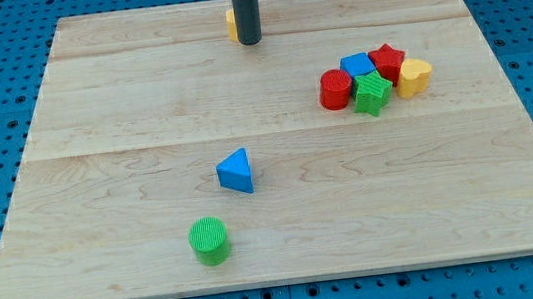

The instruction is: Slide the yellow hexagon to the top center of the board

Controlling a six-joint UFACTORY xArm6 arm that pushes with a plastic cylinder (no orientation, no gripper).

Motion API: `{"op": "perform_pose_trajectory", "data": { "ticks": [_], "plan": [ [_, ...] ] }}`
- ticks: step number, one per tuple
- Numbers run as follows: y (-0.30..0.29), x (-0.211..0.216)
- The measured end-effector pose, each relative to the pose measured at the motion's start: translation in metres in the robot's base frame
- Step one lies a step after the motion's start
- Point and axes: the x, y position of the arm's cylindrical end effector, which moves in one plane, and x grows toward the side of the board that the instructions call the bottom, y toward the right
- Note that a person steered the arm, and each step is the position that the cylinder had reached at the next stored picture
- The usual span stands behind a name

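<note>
The yellow hexagon [231,25] lies near the top center of the wooden board [100,189], mostly hidden behind my rod; only its left edge shows. My tip [250,42] rests on the board right beside the hexagon, on its right and slightly toward the view's bottom, seemingly touching it.
A cluster sits at the view's right: a red cylinder [335,90], a blue block [357,65], a red star [388,60], a green star [372,94] and a yellow heart [415,76]. A blue triangle [237,171] lies mid-board, and a green cylinder [209,240] lies below it.
</note>
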Motion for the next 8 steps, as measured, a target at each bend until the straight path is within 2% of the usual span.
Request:
{"op": "perform_pose_trajectory", "data": {
  "ticks": [2, 5, 7, 8],
  "plan": [
    [-0.009, 0.021],
    [-0.035, -0.020],
    [0.002, -0.013],
    [0.028, 0.073]
  ]
}}
